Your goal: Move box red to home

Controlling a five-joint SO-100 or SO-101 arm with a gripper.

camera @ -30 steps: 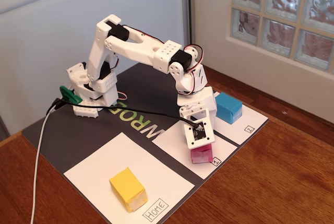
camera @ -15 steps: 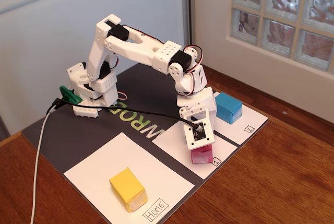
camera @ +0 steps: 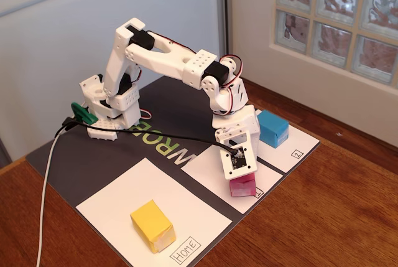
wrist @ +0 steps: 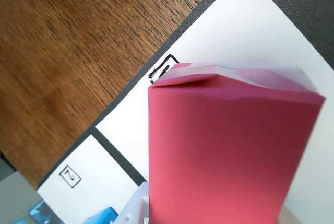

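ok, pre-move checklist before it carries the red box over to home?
1. Red box at the gripper, filling the wrist view: ok.
2. Grip closed on it: ok.
3. Box clear of the "1" sheet: cannot tell.
4. Free space on the HOME sheet beside the yellow box: ok.
5. Blue box away from the path, on the "2" sheet: ok.
6. Black cable slack: ok.

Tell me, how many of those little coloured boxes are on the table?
3. The yellow box sits on the big white sheet labelled HOME, the red box is under the gripper at sheet 1, and the blue box is on sheet 2. None seem hidden.
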